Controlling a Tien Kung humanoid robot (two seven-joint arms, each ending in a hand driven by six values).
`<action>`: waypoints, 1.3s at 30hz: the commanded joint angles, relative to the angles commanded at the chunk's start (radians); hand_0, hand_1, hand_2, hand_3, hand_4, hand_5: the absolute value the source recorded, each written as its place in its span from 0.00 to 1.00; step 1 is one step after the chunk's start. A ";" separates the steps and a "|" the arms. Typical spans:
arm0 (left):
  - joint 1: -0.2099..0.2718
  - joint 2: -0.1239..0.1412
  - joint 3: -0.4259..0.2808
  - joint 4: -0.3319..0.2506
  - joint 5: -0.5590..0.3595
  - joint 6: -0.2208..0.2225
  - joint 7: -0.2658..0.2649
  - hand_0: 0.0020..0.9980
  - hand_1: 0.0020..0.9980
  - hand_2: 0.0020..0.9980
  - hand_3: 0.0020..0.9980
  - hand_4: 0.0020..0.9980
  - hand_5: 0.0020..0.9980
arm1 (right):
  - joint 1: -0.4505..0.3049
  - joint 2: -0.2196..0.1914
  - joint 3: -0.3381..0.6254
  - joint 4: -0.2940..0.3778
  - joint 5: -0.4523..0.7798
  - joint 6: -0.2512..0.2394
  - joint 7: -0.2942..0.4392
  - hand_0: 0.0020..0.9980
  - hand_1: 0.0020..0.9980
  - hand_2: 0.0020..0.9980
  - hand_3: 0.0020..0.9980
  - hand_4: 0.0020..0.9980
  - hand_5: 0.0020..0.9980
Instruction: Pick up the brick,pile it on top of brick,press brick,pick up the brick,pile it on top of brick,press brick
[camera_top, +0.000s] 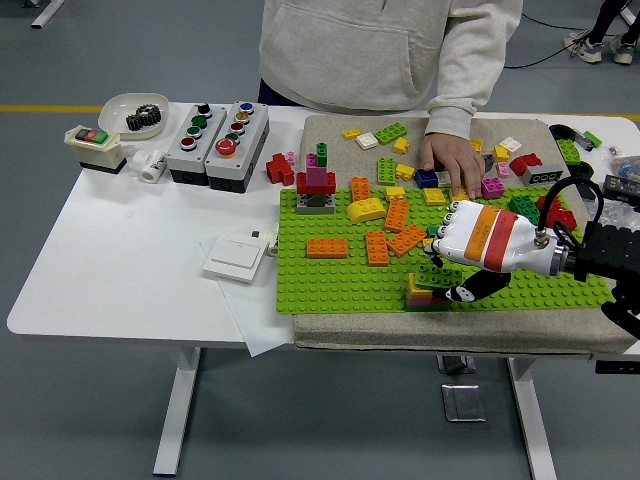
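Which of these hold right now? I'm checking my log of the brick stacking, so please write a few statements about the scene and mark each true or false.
1. The right hand holds a green brick over the small brick stack. True.
2. The person's hand is raised off the table. False: it rests among the loose bricks.
3. The baseplate is blue. False: it is light green.
4. A dish with a black gear sits at the table's far left. True.

Bright, even overhead light, soft shadows beneath the table (120, 270), sharp focus throughout, no glare
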 joint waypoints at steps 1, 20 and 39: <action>0.000 0.000 0.000 0.000 0.000 0.000 0.000 0.69 0.74 0.74 0.60 0.69 0.66 | 0.000 0.000 0.000 0.000 0.000 0.001 0.000 0.14 0.10 0.21 0.42 0.74 0.60; 0.000 0.000 -0.002 0.000 0.004 -0.001 0.001 0.69 0.74 0.74 0.60 0.69 0.66 | -0.003 0.003 -0.001 0.005 0.000 0.026 0.006 0.15 0.12 0.23 0.49 0.82 0.57; 0.005 0.000 -0.012 -0.001 0.023 -0.005 0.006 0.69 0.74 0.74 0.60 0.69 0.66 | -0.007 0.001 0.017 0.009 0.000 0.035 0.003 0.16 0.12 0.23 0.50 0.85 0.56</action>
